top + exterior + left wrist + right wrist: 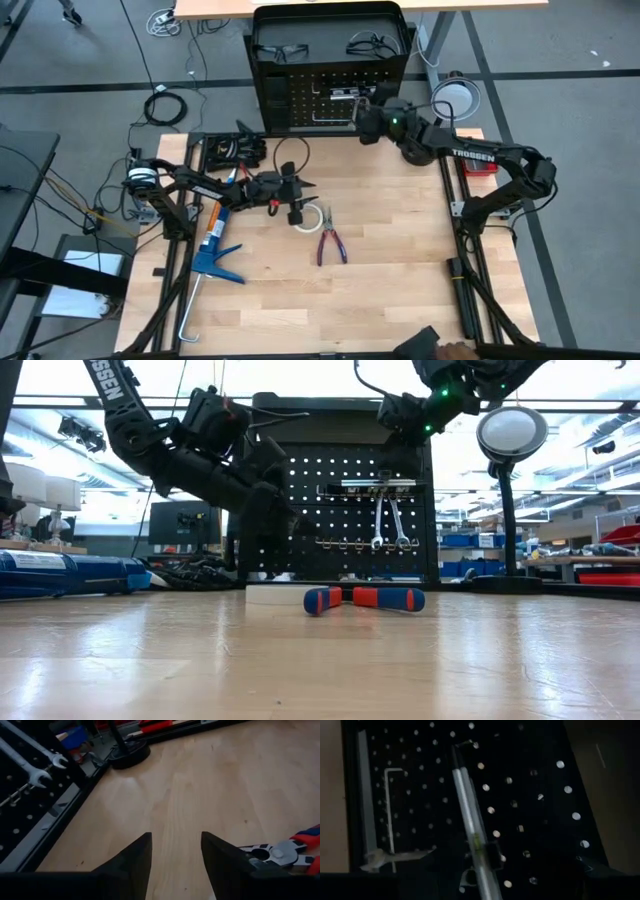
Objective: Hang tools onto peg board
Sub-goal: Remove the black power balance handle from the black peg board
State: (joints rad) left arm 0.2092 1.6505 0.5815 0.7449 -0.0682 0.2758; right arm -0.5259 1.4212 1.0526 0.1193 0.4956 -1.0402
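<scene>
While the left fingers (176, 865) stand spread, pliers (331, 241) lie lengthwise, handles away from the peg board (300, 100).

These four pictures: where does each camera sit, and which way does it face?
High view: overhead, facing down on table, both arms.
Low view: tabletop level, facing peg board; arms above.
Left wrist view: over open left gripper, toward pliers.
Right wrist view: close against peg board; own fingers unseen.
Shared: hanging wrenches, low and left wrist.
</scene>
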